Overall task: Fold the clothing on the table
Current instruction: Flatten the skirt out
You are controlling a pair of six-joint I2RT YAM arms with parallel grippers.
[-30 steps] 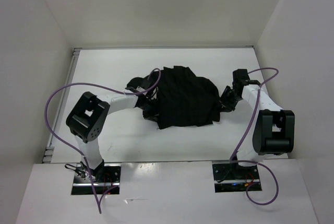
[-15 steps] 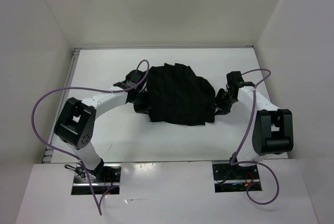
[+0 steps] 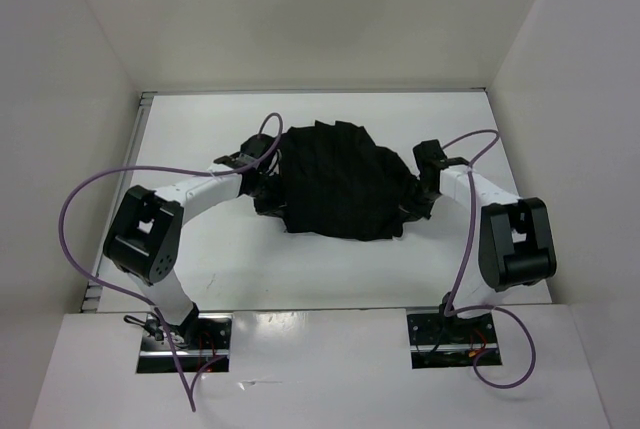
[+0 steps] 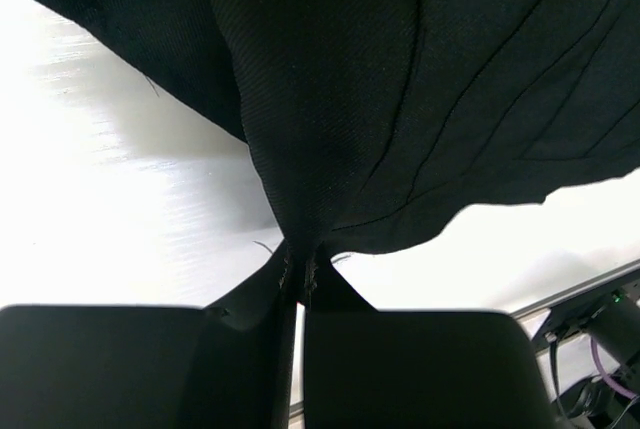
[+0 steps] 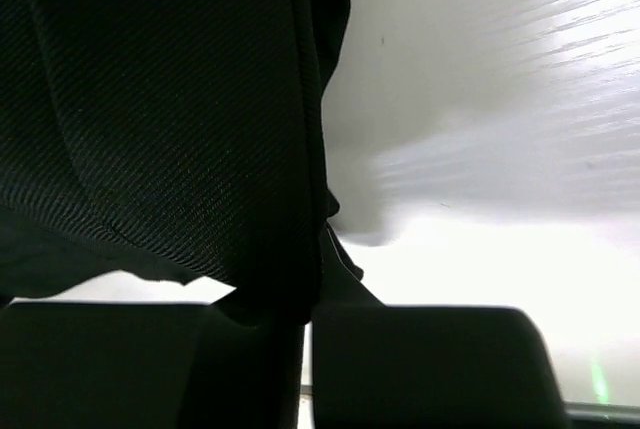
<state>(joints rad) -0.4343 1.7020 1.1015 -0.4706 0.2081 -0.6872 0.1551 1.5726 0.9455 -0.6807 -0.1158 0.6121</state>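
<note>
1. The soft, matte black pleated garment (image 3: 340, 184) lies in a rumpled patch at the middle of the broad white tabletop (image 3: 250, 269).
2. The left gripper (image 4: 300, 271) is clenched on a gathered pinch of the garment's left edge. Folds of cloth fan out from the closed jaws.
3. The right gripper (image 5: 314, 284) is likewise clamped on the right edge, with a hem drawn down between its fingers.
4. With both side edges held, the step in hand is judged to be a two-handed lift and fold-over.
5. Both pinches should be held firm and both grippers raised together, so that cloth is not dragged out of either one.
6. The held edges should be carried level and gently taut, so that the pleats hang straight and no crease is trapped.
7. The cloth should be swept over in one even pass and laid flush on the opposite edge before anything is let go.
8. A slip is to be watched for at the right pinch, which appears to hold only a thin bite of hem.
</note>
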